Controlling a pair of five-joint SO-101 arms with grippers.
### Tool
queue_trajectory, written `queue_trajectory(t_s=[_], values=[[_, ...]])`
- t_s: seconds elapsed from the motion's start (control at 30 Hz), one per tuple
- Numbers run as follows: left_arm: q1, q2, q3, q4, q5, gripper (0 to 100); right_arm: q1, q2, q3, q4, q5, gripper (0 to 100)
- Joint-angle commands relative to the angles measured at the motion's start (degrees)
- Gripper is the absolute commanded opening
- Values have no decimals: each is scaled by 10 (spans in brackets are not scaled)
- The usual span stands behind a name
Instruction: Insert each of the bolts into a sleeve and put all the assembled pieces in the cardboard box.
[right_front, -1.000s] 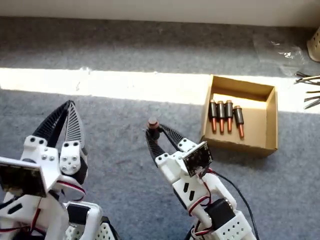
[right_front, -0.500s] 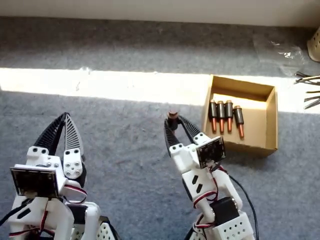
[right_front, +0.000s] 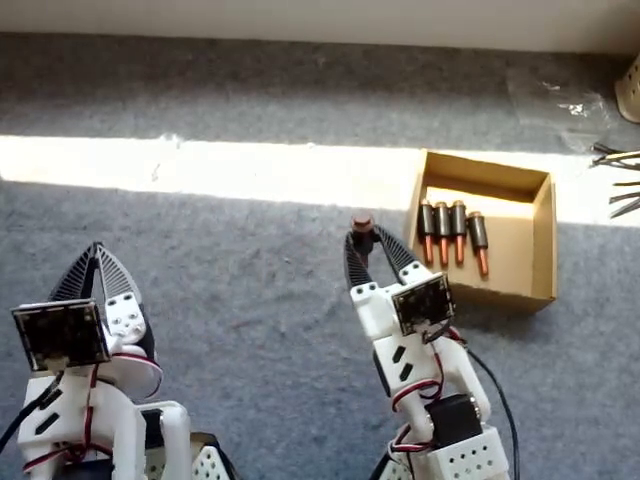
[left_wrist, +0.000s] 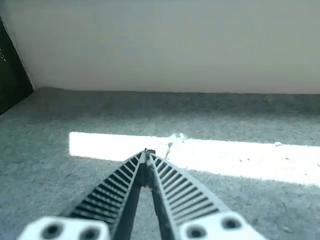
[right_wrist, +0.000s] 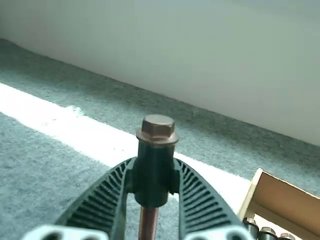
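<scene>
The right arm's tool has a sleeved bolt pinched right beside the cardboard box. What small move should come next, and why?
Probably shift the right tool sideways until the assembled piece hangs over the cardboard box. The piece is gripped just outside the box's wall, and four finished pieces already lie inside with free floor beside them.

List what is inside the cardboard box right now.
Four assembled pieces lie side by side in the cardboard box; the rest of its floor looks bare. Nothing seems covered.

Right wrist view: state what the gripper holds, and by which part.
The right gripper clamps an assembled piece by its dark sleeve, just below the hex head.
</scene>
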Motion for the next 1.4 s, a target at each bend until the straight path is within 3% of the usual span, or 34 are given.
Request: queue_trajectory(t_s=[0.0,0.17,0.6,0.9,1.2,1.37], values=[[44,-7,35,-30,-45,6,7,-7,55,0,6,5],[59,-7,66,-32,-47,6,22,-7,55,0,6,5],[111,-7,206,-56,-45,6,141,-7,51,0,7,5],[109,-7,293,-56,-45,6,211,-3,-17,1,7,5],[109,-7,371,-52,-44,6,262,-1,-73,53,7,5],[109,-7,395,-52,-44,6,260,-1,-164,165,4,5]])
